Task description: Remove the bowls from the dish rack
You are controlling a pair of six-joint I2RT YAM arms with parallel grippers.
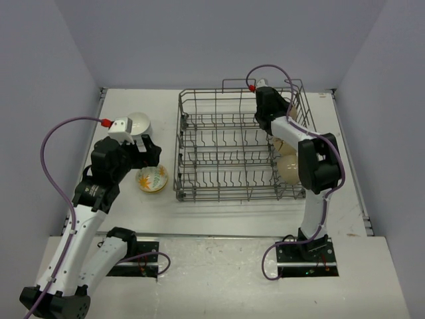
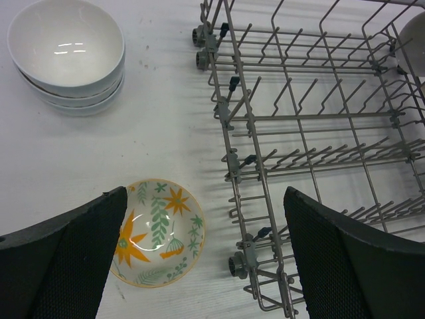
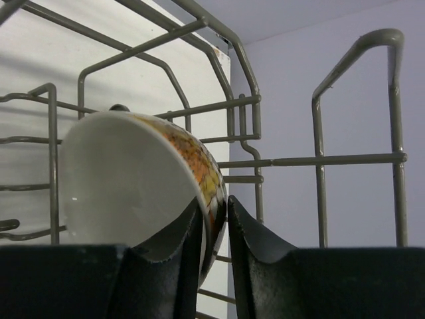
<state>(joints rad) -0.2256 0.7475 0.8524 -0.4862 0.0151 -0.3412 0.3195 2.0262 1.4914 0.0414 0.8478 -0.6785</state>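
Note:
The dark wire dish rack (image 1: pixel 226 197) stands mid-table. My right gripper (image 1: pixel 276 126) is inside its far right end. In the right wrist view it (image 3: pixel 216 212) is closing on the rim of a tilted bowl (image 3: pixel 126 179) that is white inside and yellow-orange patterned outside, one finger inside and one outside. Two beige bowls (image 1: pixel 287 147) (image 1: pixel 291 167) lean in the rack's right side. My left gripper (image 1: pixel 149 154) (image 2: pixel 204 193) is open and empty above the table, between a floral bowl (image 1: pixel 152 179) (image 2: pixel 156 232) and a stack of three white bowls (image 1: pixel 136 123) (image 2: pixel 66 50) further back, left of the rack.
The rack's raised handle loops (image 3: pixel 358 60) and upright tines (image 2: pixel 312 119) surround the right gripper. Grey walls close in the table on three sides. The right arm's elbow (image 1: pixel 319 163) hangs over the rack's right edge.

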